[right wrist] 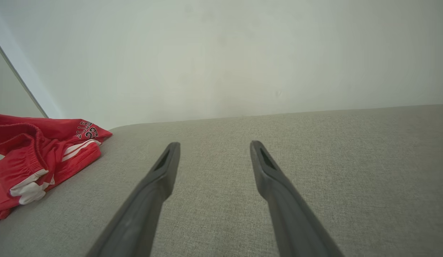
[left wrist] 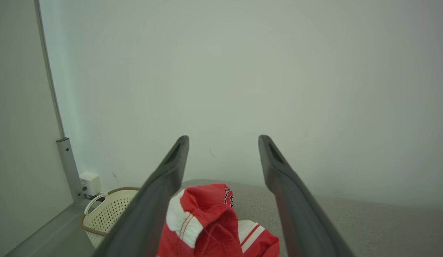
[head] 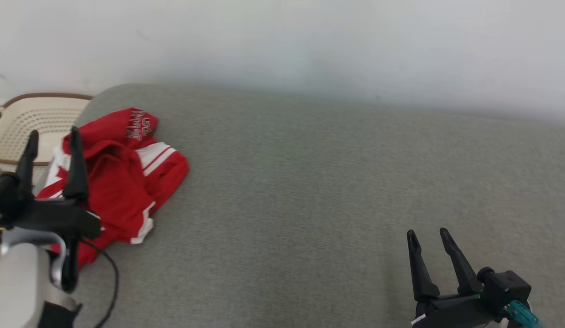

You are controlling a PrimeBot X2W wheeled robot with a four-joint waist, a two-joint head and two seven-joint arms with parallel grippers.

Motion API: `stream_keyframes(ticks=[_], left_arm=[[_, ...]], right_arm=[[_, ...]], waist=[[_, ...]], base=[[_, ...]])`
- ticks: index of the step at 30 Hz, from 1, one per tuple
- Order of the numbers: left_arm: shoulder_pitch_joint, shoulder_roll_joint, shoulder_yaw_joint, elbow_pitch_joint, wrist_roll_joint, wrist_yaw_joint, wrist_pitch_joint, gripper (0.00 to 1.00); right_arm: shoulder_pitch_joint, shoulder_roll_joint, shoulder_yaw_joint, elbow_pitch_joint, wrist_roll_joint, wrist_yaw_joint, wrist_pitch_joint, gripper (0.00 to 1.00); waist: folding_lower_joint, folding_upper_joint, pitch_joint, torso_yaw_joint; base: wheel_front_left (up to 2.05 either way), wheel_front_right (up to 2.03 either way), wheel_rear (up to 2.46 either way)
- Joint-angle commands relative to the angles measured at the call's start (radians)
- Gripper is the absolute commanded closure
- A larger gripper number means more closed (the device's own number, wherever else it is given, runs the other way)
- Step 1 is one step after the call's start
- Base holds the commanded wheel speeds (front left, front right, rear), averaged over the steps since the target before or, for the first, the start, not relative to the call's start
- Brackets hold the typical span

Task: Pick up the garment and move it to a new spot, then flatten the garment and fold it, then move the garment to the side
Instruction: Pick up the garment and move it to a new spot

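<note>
A: Quick cnt pls. How many garments?
B: One. A crumpled red sports garment (head: 123, 182) w/ white stripes and dark lettering. It lies loose on the grey fabric-covered tabletop (head: 309, 191), at approx 9 o'clock in the head view, near the tabletop's rounded corner.
A: Tools?
B: Two, each w/ two long dark fingers. The left tool (head: 53, 133) is at 8 o'clock, jaws spread wide and empty. In the head view its fingers overlap the garment's 9 o'clock edge. In the left wrist view the garment (left wrist: 203, 221) sits low btwn them, at 6 o'clock. Touching or not: can't tell.
A: And the other?
B: The right tool (head: 428, 233) is at 5 o'clock, also spread wide and empty, over bare tabletop, well apart from the garment. In its own wrist view the garment (right wrist: 35, 160) lies at 9 o'clock.
A: Anything else?
B: One cream perforated plastic basket (head: 41, 116) w/ a brown rim, at 10 o'clock, just past the tabletop's corner, beside the garment. One thin black cable (head: 111, 273) by the left arm, at 7 o'clock. One plain white wall (head: 309, 41) at 12 o'clock. One small white box (left wrist: 90, 183) low on that wall, near the basket.
</note>
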Motion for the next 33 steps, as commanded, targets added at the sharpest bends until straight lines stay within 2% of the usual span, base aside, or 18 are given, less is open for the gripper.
stream_keyframes(ticks=[1, 7, 18, 22, 26, 33], left_arm=[[-0.028, 0.021, 0.007, 0.032, -0.005, -0.004, 0.012, 0.0], [-0.103, 0.086, 0.024, 0.171, -0.016, -0.01, 0.044, 0.0], [-0.169, 0.19, 0.033, 0.387, 0.02, 0.048, 0.075, 0.0], [-0.182, 0.209, 0.027, 0.447, 0.032, 0.074, 0.088, 0.0], [-0.196, 0.214, 0.013, 0.51, 0.037, 0.083, 0.147, 0.0], [-0.225, 0.208, -0.019, 0.631, 0.034, 0.055, 0.266, 0.0]], right_arm=[[-0.009, 0.002, 0.002, 0.0, 0.002, 0.001, -0.001, 0.0], [-0.032, 0.013, 0.01, 0.005, 0.003, 0.001, -0.001, 0.0], [-0.058, 0.021, 0.015, 0.018, 0.013, 0.001, -0.001, 0.0], [-0.052, 0.025, 0.011, 0.018, 0.008, 0.001, -0.001, 0.0], [-0.052, 0.028, 0.009, 0.024, 0.002, 0.001, -0.001, 0.0], [-0.061, 0.024, 0.019, 0.027, 0.001, 0.001, -0.001, 0.0]], waist=[[-0.0001, -0.0001, 0.045, -0.082], [-0.0001, -0.0001, 0.083, -0.151], [-0.0001, -0.0001, 0.119, -0.221], [-0.0001, -0.0001, 0.121, -0.225], [-0.0001, -0.0001, 0.118, -0.218], [-0.0001, -0.0001, 0.122, -0.211]], base=[[0.0, 0.0, 0.0], [0.0, 0.0, 0.0], [0.0, 0.0, 0.0], [0.0, 0.0, 0.0], [0.0, 0.0, 0.0], [0.0, 0.0, 0.0]])
